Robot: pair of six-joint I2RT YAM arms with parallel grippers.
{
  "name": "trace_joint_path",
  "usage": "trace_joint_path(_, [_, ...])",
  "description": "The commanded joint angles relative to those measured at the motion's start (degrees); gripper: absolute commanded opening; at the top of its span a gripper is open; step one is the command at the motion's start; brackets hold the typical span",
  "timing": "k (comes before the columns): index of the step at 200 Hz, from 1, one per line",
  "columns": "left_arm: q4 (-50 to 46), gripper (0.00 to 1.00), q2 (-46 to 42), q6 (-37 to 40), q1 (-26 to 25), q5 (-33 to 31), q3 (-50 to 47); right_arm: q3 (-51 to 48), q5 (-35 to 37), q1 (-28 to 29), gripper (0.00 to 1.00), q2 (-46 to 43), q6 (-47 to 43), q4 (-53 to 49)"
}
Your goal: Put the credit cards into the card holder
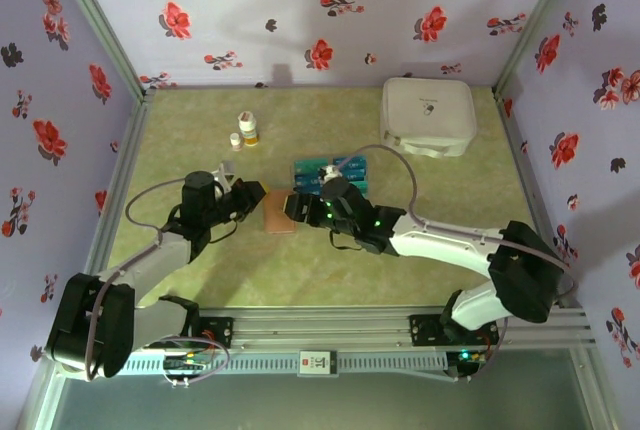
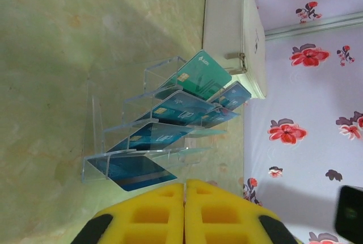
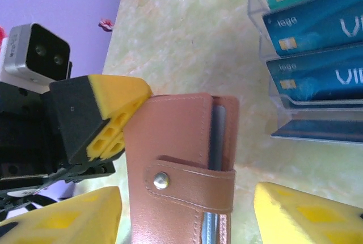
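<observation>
My right pincer, apart, straddles the flat brown leather card holder; my left pincer, together, pinches its corner. Advise keeping it lifted straight before fetching teal-blue credit cards.

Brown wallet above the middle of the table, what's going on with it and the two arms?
The card holder is held up above the table between the arms, its strap snapped. The left claw is shut, its fingers pinching the holder's corner, holding it up. The right claw is open, fingers either side of the holder, gripping nothing. A bluish edge, likely a card, shows inside. More credit cards stand in the clear rack.
</observation>
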Motion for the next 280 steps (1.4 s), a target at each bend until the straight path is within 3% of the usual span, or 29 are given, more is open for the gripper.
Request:
trace_joint_path(1, [-0.98, 0.00, -1.29, 1.48, -0.18, 0.71, 0.89, 6.93, 6.98, 2.30, 0.66, 2.89, -7.56, -11.45])
trace_joint_path(24, [-1.81, 0.00, -1.44, 1.66, -0.23, 0.59, 1.15, 13.34, 10.53, 4.44, 0.72, 7.07, -10.87, -17.83])
trace_joint_path(67, [-2.80, 0.00, -2.18, 1.92, -0.17, -0.24, 1.24, 21.66, 18.30, 7.51, 0.73, 13.54, -14.31, -27.35])
trace_joint_path(113, [-3.11, 0.00, -2.55, 1.92, -0.19, -0.41, 1.16, 23.82, 20.99, 7.78, 0.71, 17.44, -14.97, -30.85])
trace_joint_path(165, [-3.02, 0.00, -2.38, 1.95, -0.11, -0.69, 0.98, 19.70, 28.82, 7.60, 0.61, 14.85, -11.09, -34.24])
trace_joint_path(229, [-2.71, 0.00, -2.33, 1.92, -0.07, -0.85, 1.07, 9.79, 27.79, 6.31, 0.54, 6.72, -6.71, -31.82])
trace_joint_path(280, [-2.64, 0.00, -2.32, 2.01, -0.07, -0.87, 1.07, 3.69, 18.44, 5.00, 0.58, -1.20, -5.49, -19.87])
